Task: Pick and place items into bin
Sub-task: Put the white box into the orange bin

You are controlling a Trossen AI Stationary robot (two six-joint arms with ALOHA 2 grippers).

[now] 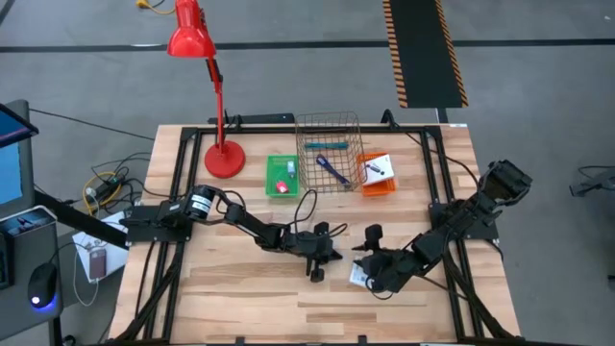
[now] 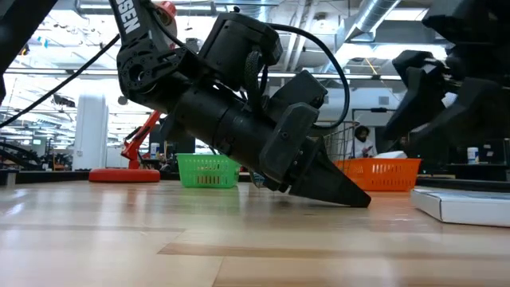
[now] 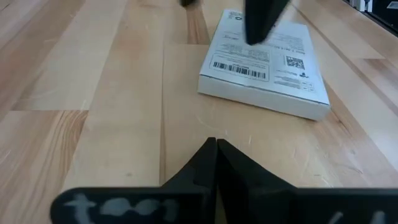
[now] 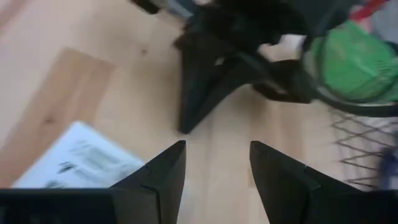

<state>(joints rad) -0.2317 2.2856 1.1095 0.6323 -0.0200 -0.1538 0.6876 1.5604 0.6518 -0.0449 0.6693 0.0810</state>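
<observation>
Here the right gripper (image 4: pixel 217 180), fingers spread beside the white box (image 3: pixel 264 62), could nudge it aside; the left gripper (image 3: pixel 214 149) rests near it, fingers pressed together

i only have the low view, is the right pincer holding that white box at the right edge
Observer: No. The right wrist view shows the right pincer open, with the white box beside its fingers, not between them.
Operator: and the left one
Observer: The left pincer is shut and empty, pointing at that box, apart from it.
Operator: anything binned yet
Observer: From above, a white card lies in the orange basket.
</observation>
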